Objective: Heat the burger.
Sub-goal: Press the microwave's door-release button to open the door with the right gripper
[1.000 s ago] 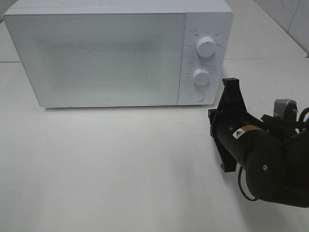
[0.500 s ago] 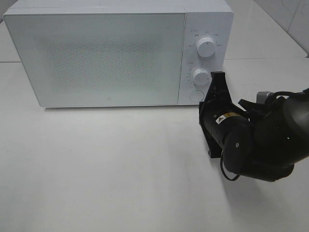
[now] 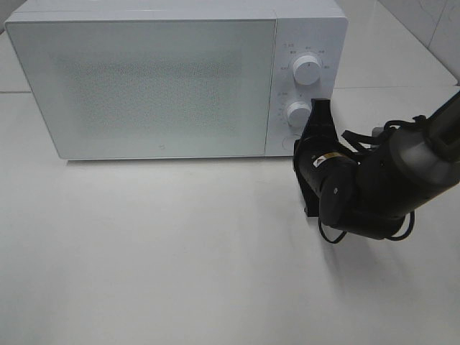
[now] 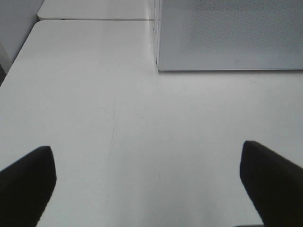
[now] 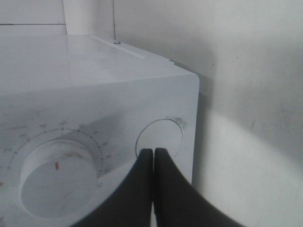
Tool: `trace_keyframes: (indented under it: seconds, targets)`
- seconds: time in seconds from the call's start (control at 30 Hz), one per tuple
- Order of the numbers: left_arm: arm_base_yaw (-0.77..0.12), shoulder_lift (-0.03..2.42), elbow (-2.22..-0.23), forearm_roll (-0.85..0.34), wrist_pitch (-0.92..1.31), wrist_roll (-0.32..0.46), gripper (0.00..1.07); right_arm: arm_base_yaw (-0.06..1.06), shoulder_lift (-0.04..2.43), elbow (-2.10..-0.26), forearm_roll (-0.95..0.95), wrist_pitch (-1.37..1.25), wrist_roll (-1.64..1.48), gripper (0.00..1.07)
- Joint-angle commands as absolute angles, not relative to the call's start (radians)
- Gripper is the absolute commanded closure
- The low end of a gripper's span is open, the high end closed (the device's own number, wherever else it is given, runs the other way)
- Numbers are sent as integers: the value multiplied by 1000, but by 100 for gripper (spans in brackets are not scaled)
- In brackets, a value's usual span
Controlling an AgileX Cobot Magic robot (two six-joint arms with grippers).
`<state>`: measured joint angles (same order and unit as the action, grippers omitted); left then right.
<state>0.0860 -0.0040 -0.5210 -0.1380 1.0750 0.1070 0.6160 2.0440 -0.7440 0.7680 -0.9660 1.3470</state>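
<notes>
As the high camera sees it: right gripper (image 3: 318, 108) points at the microwave (image 3: 144, 86) control panel, beside the lower knob (image 3: 297, 113); door shut, burger not in sight.
Left wrist: left gripper (image 4: 147, 163) is spread wide and empty over the table (image 4: 94, 118); no burger.
Right wrist: fingers pressed together and holding nothing, tips at the round button (image 5: 163, 135), straight ahead; contact unclear.
Burger: unseen, perhaps behind the door.
Nearer arm: right.

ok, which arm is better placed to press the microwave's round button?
Right. The right pincer, shut, has its tips at the round button below the lower dial. The left pincer hangs open above the table by the microwave door, away from the controls.
</notes>
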Motion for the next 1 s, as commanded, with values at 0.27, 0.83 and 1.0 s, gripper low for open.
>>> trace_keyframes:
  seconds: [0.27,0.83,1.0]
  targets:
    - [86,-18,-518,-135,1075,110,9,598,2108,-821,735,-946,1373,107]
    - [86,-18,-518,-136,1075,111,9,576,2150,-871,726,-945,1375,107]
    - [86,-16,-518,-136,1075,110,9,576,2154,-881,732,-977,1374,107]
